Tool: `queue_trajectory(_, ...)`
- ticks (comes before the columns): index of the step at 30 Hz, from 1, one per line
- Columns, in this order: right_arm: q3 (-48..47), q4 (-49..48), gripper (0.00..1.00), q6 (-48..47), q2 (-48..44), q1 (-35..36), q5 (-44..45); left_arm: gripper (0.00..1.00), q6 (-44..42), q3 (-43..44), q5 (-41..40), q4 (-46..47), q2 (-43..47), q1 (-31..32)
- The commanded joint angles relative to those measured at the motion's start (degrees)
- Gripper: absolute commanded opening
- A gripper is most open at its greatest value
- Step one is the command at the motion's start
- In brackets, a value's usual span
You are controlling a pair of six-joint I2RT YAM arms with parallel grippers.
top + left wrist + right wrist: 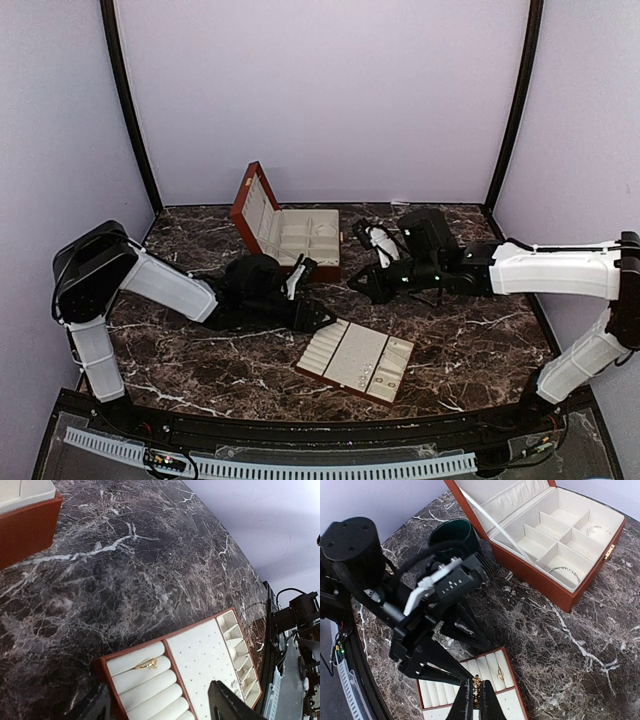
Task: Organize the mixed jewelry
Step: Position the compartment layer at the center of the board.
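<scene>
Pinches a slim gold piece [476, 682] in the closed right end effector [475, 700]. Holds the left end effector [160, 707] wide apart above the cream ribbed tray [200, 655], gold ring [146, 664] tucked between rolls.

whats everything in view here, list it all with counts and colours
jewelry box: 1, red-brown with cream lining, open, back centre
thin loops: 2, pale, separate box compartments
cup: 1, dark green, beside the box
slotted tray: 1, cream, front centre
gold ring: 1, gold, tray's roll slots
gold piece: 1, gold, at right end effector's tips
table: 1, dark marble, under everything
left end effector: 1, black, open over tray
right end effector: 1, black, shut on gold piece
</scene>
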State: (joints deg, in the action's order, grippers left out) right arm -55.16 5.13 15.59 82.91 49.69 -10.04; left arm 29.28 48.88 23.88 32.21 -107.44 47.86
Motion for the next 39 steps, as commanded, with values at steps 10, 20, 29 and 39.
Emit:
queue_trajectory(10, -0.5, -4.4, 0.0, -1.8, 9.7, 7.5, 9.8, 0.49, -5.6, -7.1, -5.3, -10.2, 10.3, 1.9)
queue_trajectory(20, -0.7, -6.8, 0.0, -4.6, 14.6, 9.4, 12.1, 0.37, -6.4, -7.8, -4.8, -11.3, 9.1, 2.7)
queue_trajectory(29, -1.9, -6.9, 0.0, -6.8, 17.8, 9.4, 12.4, 0.32, -6.8, -7.8, -5.8, -12.0, 8.9, 2.8)
queue_trajectory(39, -2.4, -7.1, 0.0, -8.5, 20.1, 9.3, 13.3, 0.27, -6.9, -7.9, -6.5, -12.9, 8.6, 2.9)
